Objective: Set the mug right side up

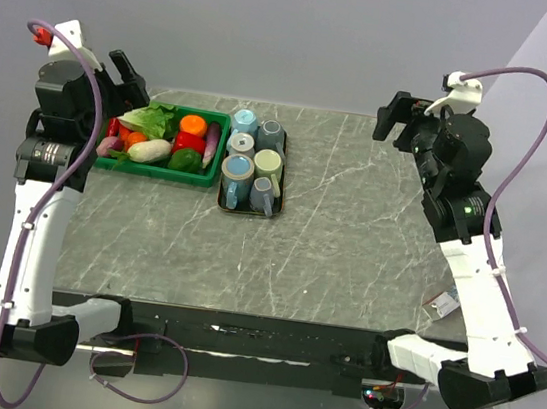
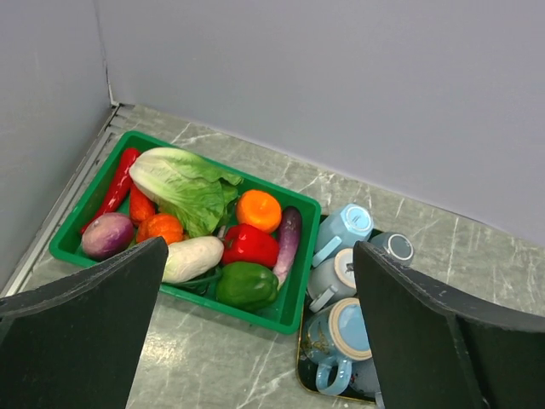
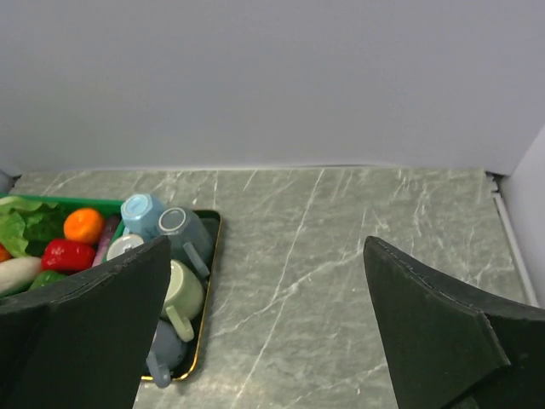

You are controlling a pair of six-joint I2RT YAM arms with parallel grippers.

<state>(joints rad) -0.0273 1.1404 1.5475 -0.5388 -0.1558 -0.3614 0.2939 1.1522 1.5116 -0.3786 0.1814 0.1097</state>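
Several mugs stand upside down, bases up, in a dark gold-rimmed tray (image 1: pixel 242 212) at the back left of the table: a light blue one (image 1: pixel 245 120), a dark teal one (image 1: pixel 270 133), a grey one (image 1: pixel 241 144), a pale green one (image 1: pixel 269 162), a blue one (image 1: pixel 238 170) and a slate blue one (image 1: pixel 263 195). My left gripper (image 1: pixel 129 73) is open and empty, raised at the green basket's left end. My right gripper (image 1: pixel 393 117) is open and empty, raised at the back right, far from the tray. The mugs also show in the left wrist view (image 2: pixel 341 336) and the right wrist view (image 3: pixel 183 291).
A green basket (image 1: pixel 156 175) of toy vegetables sits against the tray's left side; it shows in the left wrist view (image 2: pixel 255 311). Grey walls close the back and sides. A small tag (image 1: pixel 442 303) lies near the table's right front edge. Marble tabletop (image 1: pixel 351 225) spreads right of the tray.
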